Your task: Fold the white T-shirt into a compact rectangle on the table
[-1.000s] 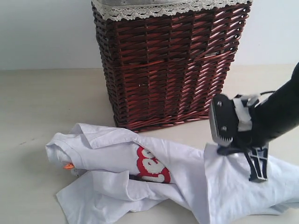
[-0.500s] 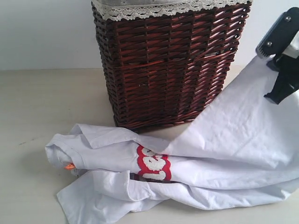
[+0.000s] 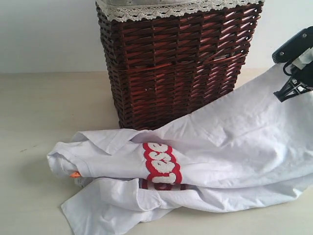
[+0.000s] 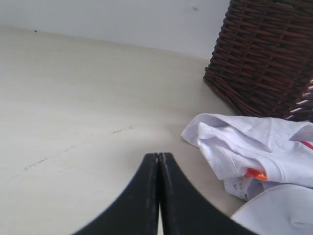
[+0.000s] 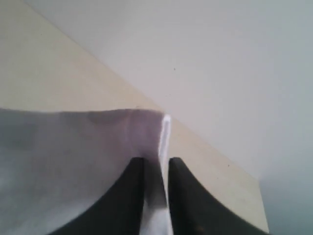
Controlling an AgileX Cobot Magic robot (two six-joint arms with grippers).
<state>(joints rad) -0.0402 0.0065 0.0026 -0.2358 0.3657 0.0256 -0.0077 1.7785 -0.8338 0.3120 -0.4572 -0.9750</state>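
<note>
The white T-shirt (image 3: 220, 142) lies crumpled on the table (image 3: 44, 107) in front of the basket, its red-outlined lettering (image 3: 161, 164) facing up and the orange tag (image 3: 74, 174) at its left end. Its right part rises as a sheet to my right gripper (image 3: 281, 73) at the far right. In the right wrist view that gripper (image 5: 156, 161) shows a narrow gap between its fingers, and the shirt's edge (image 5: 165, 132) runs through the gap. My left gripper (image 4: 158, 155) is shut and empty, well above bare table (image 4: 73, 98), a short way from the shirt's collar end (image 4: 244, 147).
A tall dark wicker basket (image 3: 176, 63) with a lace-trimmed liner (image 3: 166, 9) stands right behind the shirt, and the lifted cloth leans against its lower right corner. A pale wall rises behind the table. The table's far edge (image 5: 210, 147) shows in the right wrist view.
My right gripper rose from low over the shirt up to the far right, drawing the cloth into a raised sheet. Its fingers have just parted slightly. The left gripper stayed shut.
</note>
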